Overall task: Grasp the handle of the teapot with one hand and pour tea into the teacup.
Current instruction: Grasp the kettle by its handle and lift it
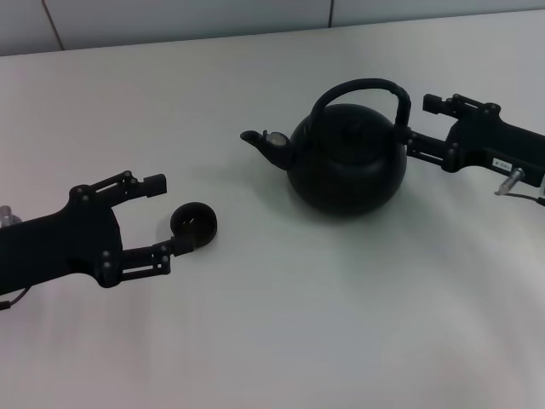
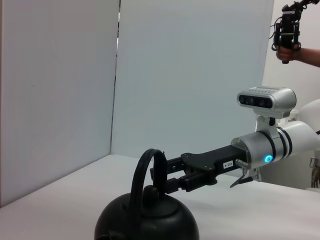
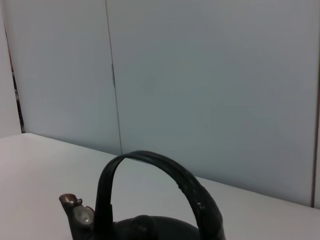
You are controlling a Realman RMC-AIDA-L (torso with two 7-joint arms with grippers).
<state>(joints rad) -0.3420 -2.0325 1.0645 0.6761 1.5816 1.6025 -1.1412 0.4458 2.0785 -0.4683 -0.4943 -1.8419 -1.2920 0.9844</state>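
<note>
Right gripper point(image 1: 415, 121): jaws spread, just short of the handle point(image 1: 358, 89), not clamped.
Teapot point(image 1: 347, 158): upright on table point(image 1: 298, 324), directly ahead of right gripper.
Left gripper point(image 1: 169, 215): fingers apart, teacup point(image 1: 193, 224) just beyond fingertips.

Right wrist camera looks in close on the teapot point(image 3: 150, 226), and only its upper part shows, the dark rounded top cut off at the frame edge. The handle point(image 3: 165, 175) arches thick and black over it, one leg dropping straight into the pot's top, the other, broader and nearer the camera, sweeping down out of frame. The spout point(image 3: 75, 215) pokes up on the far side of that arch, brownish at the tip. White table point(image 3: 35, 170) beneath; pale wall panels point(image 3: 210, 85) stand beyond it, a thin vertical seam between them
</note>
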